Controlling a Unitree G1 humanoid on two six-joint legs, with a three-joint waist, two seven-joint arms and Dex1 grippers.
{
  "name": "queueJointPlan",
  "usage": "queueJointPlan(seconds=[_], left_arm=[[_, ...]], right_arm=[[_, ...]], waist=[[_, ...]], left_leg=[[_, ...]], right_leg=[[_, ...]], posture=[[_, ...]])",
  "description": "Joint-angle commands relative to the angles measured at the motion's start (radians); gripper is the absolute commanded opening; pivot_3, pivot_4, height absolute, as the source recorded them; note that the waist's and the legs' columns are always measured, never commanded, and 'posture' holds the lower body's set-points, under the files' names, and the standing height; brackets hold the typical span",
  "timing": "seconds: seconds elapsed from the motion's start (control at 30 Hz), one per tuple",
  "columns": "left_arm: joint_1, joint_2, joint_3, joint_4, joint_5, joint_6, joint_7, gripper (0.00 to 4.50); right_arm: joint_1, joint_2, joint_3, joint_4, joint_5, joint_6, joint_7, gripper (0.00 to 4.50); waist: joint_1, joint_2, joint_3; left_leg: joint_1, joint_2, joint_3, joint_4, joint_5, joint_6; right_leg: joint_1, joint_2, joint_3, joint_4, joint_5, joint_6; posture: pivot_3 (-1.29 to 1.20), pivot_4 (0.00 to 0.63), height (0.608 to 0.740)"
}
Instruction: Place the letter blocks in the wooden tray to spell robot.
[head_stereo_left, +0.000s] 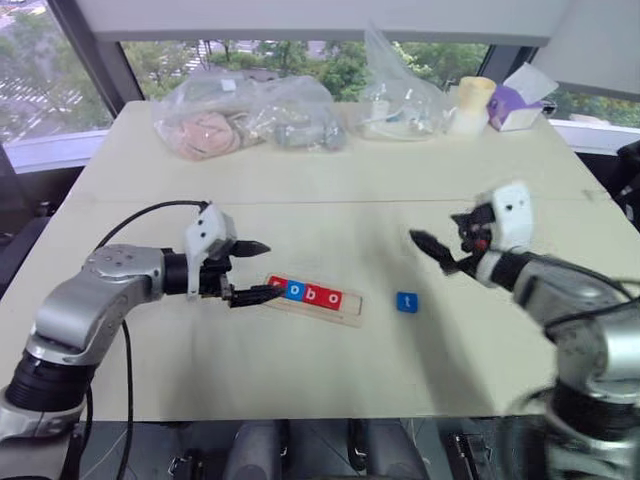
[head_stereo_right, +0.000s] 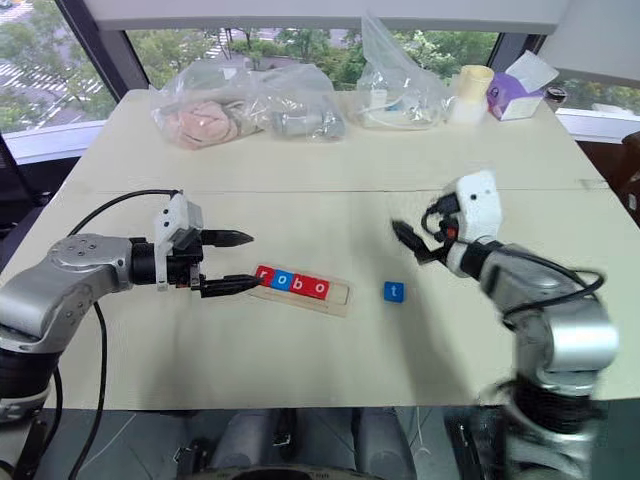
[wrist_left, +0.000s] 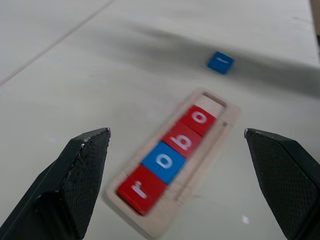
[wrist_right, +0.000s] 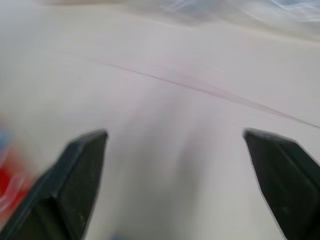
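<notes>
The wooden tray (head_stereo_left: 352, 312) lies near the table's front, slightly left of centre. It holds a row of letter blocks: red r (wrist_left: 141, 189), blue o (wrist_left: 164, 161), red b (wrist_left: 184, 139) and red o (wrist_left: 199, 118). The recess at its right end (wrist_left: 210, 102) is bare. A blue t block (head_stereo_left: 406, 302) rests flat on the table just right of the tray. My left gripper (head_stereo_left: 258, 270) is open at the tray's left end, one finger above it and one beside it, holding nothing. My right gripper (head_stereo_left: 436, 253) hovers open above and to the right of the t block, empty.
Clear plastic bags (head_stereo_left: 245, 115) with soft items lie along the table's back, another bag (head_stereo_left: 400, 100) beside them. A pale yellow cup (head_stereo_left: 474, 105) and a purple and white box (head_stereo_left: 515, 105) stand at the back right. A black cable (head_stereo_left: 140, 215) loops off my left arm.
</notes>
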Motion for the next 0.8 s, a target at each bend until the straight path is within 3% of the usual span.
queueJointPlan(seconds=[0.03, 0.13, 0.27, 0.77, 0.8], left_arm=[[-0.003, 0.041, -0.004, -0.089, -0.026, 0.009, -0.049, 4.5], [0.007, 0.063, 0.003, -0.115, -0.029, 0.017, -0.059, 4.5], [0.021, 0.074, 0.017, -0.13, -0.027, 0.028, -0.047, 4.5], [0.075, 0.093, 0.059, -0.152, -0.043, 0.046, -0.005, 4.5], [0.075, 0.094, 0.059, -0.151, -0.042, 0.046, -0.006, 4.5]], right_arm=[[-0.013, -0.065, 0.011, 0.233, 0.02, -0.22, 0.195, 4.42], [0.01, -0.121, 0.106, 0.336, -0.051, -0.404, 0.293, 4.42], [0.011, -0.132, 0.175, 0.411, -0.059, -0.503, 0.371, 4.42], [-0.028, -0.063, 0.316, 0.647, -0.227, -0.883, 0.335, 4.42], [-0.028, -0.063, 0.314, 0.653, -0.221, -0.888, 0.339, 4.2]], waist=[[-0.005, 0.0, 0.0], [-0.005, 0.0, 0.0], [-0.001, 0.0, 0.0], [0.0, -0.001, 0.001], [0.0, -0.001, 0.001]], left_leg=[[-0.001, -0.001, 0.001, 0.0, 0.0, 0.0], [0.0, -0.003, 0.004, -0.001, 0.0, 0.001], [0.001, -0.003, 0.003, 0.0, 0.0, 0.001], [0.0, -0.001, 0.002, 0.009, 0.0, 0.001], [0.001, -0.001, 0.003, 0.01, 0.0, 0.001]], right_leg=[[-0.001, 0.0, 0.001, 0.0, 0.0, 0.0], [-0.003, 0.0, 0.004, 0.001, 0.0, 0.001], [-0.002, 0.002, 0.003, 0.003, 0.0, 0.001], [0.0, 0.001, 0.003, 0.007, 0.001, 0.001], [0.0, 0.001, 0.003, 0.008, 0.001, 0.001]], posture=[[0.0, 0.15, 0.739], [0.0, 0.15, 0.739], [0.0, 0.15, 0.739], [0.0, 0.15, 0.739], [0.0, 0.15, 0.739]])
